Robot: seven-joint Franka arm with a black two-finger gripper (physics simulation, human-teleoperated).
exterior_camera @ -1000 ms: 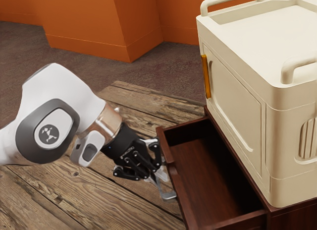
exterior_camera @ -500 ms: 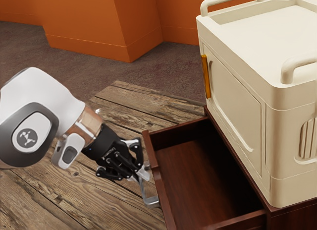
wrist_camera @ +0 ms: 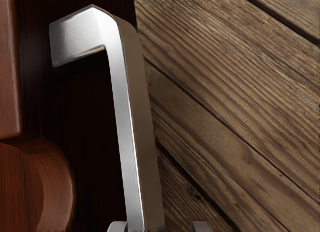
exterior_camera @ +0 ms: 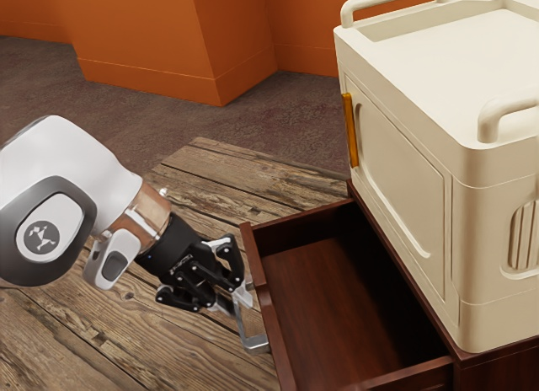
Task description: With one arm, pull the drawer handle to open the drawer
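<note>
The drawer [exterior_camera: 328, 298] stood open, drawn out of the dark reddish-brown cabinet [exterior_camera: 497, 367] toward the exterior view's left, its inside open to view from above. The gripper [exterior_camera: 235, 297] was at the silver handle [exterior_camera: 255, 345] on the drawer's front, tilted down toward it. Its fingers [wrist_camera: 201, 226] were apart, with the handle's bar between them: one was against the bar or just beside it, while a gap lay between the bar and the other. The bar ran along the drawer's front, with a bent end reaching back to the wood. A cream-coloured box [exterior_camera: 404, 172] with a yellow strip [exterior_camera: 350, 130] sat on the cabinet, and the planked table [exterior_camera: 126, 332] lay beneath the gripper.
</note>
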